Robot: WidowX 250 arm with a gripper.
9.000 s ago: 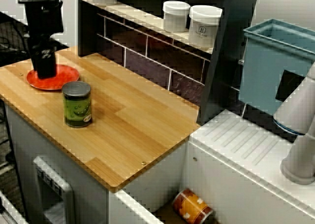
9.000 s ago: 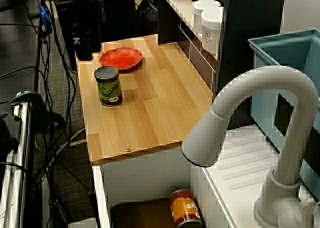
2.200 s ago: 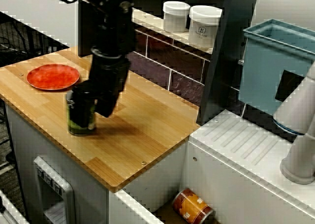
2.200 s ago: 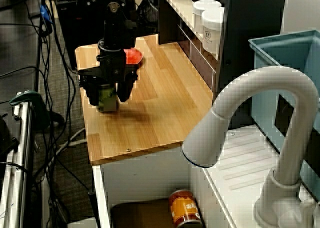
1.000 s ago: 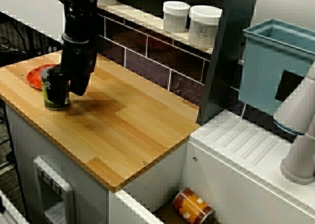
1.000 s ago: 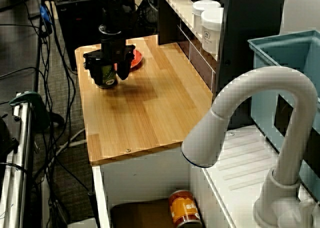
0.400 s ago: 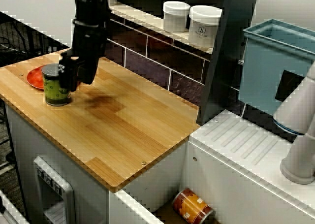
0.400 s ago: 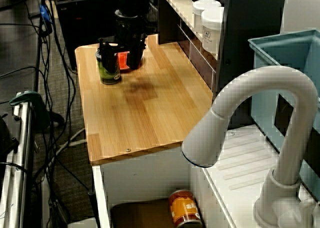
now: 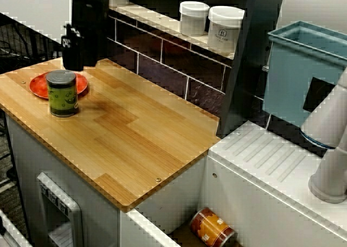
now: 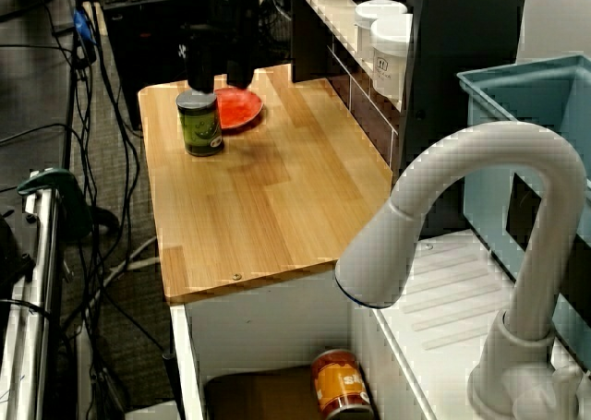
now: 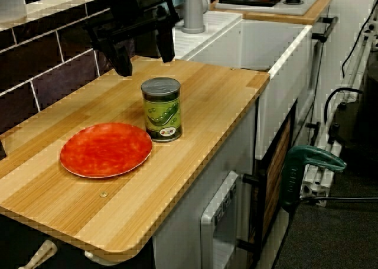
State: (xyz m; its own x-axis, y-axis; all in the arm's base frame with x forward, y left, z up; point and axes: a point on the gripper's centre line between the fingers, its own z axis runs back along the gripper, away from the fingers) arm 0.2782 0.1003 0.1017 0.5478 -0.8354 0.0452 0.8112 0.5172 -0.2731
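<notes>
Near spread hand (image 11: 145, 62) sits green-label can (image 11: 160, 112), txt illegible.

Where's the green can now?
In the view from the counter's end, the green can stands on the counter right of the red plate, below the open hand.

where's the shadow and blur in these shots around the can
View facing the shelf: a soft shadow lies on the counter right of the can, and the pincer is a dark mass with little detail. View past the faucet: it looms large and slightly soft. Low view: can sharp, evenly lit.
</notes>
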